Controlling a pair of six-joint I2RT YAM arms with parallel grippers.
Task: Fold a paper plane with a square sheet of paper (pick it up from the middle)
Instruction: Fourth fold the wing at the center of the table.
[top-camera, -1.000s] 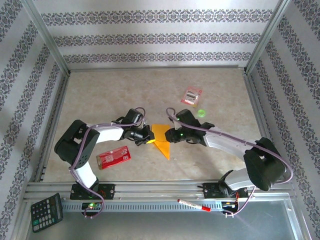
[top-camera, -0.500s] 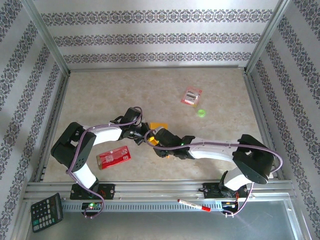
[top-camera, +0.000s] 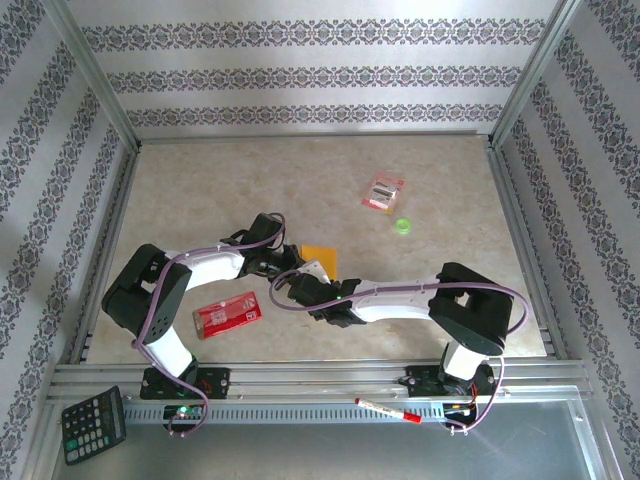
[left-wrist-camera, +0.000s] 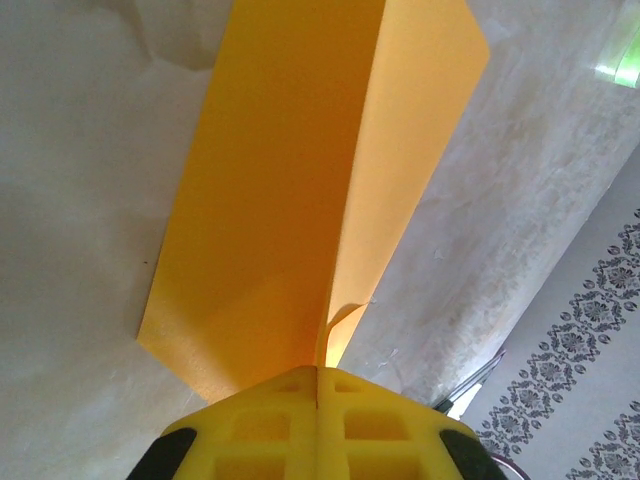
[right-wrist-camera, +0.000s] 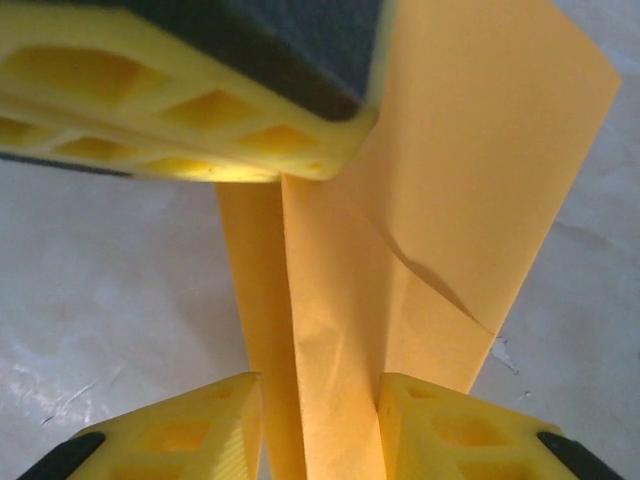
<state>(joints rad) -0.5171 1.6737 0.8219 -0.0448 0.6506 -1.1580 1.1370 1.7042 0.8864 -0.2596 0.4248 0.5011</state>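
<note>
The paper (top-camera: 322, 258) lay folded on the desk (top-camera: 200, 190) near its middle, where the two arms met, with one orange corner showing past them in the top view. The left hand (left-wrist-camera: 318, 375) was clenched on the paper's near end. In its wrist view the yellow fingers (left-wrist-camera: 390, 425) met with no gap, and the sheet ran away from them as two long panels split by a straight crease, the left panel shaded and the right one brighter. The right arm stretched low across the desk to the same spot. The right hand (right-wrist-camera: 320, 385) stood released, its two fingers (right-wrist-camera: 190, 425) apart on either side of the paper's ridge. I could not tell whether either pad touched the sheet. A left finger (right-wrist-camera: 180, 80) sat just above in that view, against the paper, and a small diagonal wrinkle crossed the right panel. A red packet (top-camera: 228, 313) lay near the left arm, apart from the paper. A pink-and-white packet (top-camera: 383, 191) and a small green thing (top-camera: 403, 226) lay well apart on the far right. A calculator (top-camera: 92, 425) and a red marker (top-camera: 388, 411) rested by the front rail.
</note>
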